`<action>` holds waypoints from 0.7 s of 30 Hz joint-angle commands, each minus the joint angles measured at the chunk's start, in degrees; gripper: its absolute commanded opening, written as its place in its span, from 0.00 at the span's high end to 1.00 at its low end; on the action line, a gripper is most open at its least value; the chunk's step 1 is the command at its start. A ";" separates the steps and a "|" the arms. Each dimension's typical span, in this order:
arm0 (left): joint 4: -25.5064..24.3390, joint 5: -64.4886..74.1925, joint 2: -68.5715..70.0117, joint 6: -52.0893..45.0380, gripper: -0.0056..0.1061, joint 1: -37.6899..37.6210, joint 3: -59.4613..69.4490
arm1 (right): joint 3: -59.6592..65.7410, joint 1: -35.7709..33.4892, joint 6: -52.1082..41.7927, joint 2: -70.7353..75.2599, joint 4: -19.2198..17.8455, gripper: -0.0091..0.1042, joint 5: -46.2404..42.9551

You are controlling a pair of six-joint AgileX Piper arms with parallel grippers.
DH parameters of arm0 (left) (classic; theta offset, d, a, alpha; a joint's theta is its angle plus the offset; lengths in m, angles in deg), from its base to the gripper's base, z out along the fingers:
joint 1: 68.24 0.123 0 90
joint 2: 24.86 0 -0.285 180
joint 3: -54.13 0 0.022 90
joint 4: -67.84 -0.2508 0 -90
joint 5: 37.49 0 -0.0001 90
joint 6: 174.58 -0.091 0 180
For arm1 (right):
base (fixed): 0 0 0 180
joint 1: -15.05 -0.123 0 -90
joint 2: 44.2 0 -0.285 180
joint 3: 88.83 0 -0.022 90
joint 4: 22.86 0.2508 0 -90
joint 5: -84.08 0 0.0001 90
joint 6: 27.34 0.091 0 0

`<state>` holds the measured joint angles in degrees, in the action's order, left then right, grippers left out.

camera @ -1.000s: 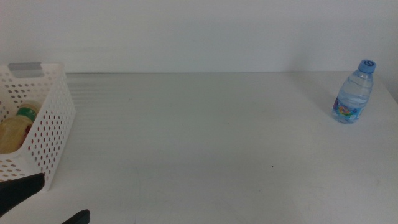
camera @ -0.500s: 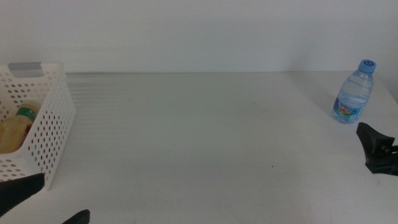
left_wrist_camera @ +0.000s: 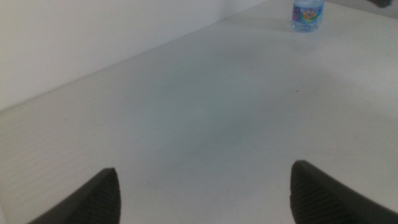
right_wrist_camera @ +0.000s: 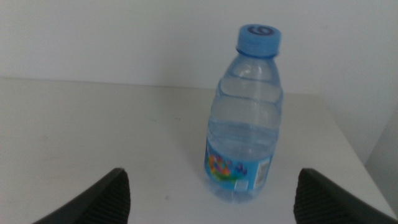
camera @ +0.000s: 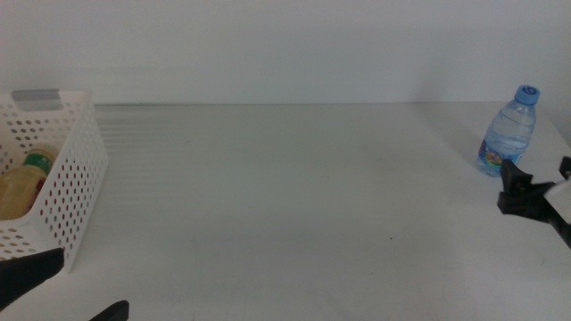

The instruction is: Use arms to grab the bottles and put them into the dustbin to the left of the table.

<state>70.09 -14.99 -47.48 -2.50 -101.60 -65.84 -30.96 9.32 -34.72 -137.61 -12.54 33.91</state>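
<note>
R tool spread, just beside water bottle, not touching; L tool spread, waiting near bin.

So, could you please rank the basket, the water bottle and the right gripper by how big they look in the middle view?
1. Basket, clearly largest, though cut off by the picture's edge.
2. and 3. Water bottle and right gripper look alike; the gripper is partly out of view, so I won't rank them.

Right gripper near the table's right edge, toward the far corner, jaws spread wide. Left gripper waits at the near left corner, jaws also wide apart.
</note>
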 commanded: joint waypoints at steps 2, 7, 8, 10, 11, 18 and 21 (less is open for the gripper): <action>0.69 -4.36 -0.82 0.88 0.16 -0.14 -1.53 | -4.77 0.53 -3.90 -2.09 0.27 0.26 -4.38; 0.69 -4.36 -0.82 0.88 0.16 -0.14 -1.53 | -9.53 3.74 -2.22 -7.42 -0.01 0.14 -3.55; 0.69 -4.36 -0.82 0.88 0.16 -0.14 -1.53 | -10.17 4.08 -1.79 -8.30 -0.18 0.11 -3.55; 0.69 -4.36 -0.82 0.88 0.16 -0.14 -1.53 | -12.36 5.21 -1.79 -10.40 -0.43 0.08 -3.09; 0.69 -4.36 -0.82 0.88 0.16 -0.14 -1.53 | -13.23 5.49 -1.79 -10.90 -1.02 0.08 -2.29; 0.69 -4.36 -0.82 0.88 0.16 -0.14 -1.53 | -20.06 7.44 -1.59 -16.37 -4.73 0.08 0.94; 0.69 -4.36 -0.82 0.88 0.16 -0.14 -1.53 | -23.32 8.19 -1.59 -18.86 -5.45 0.08 0.94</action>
<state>70.09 -14.99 -47.48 -2.50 -101.60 -65.84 -51.80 16.74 -36.07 -157.82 -16.95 38.84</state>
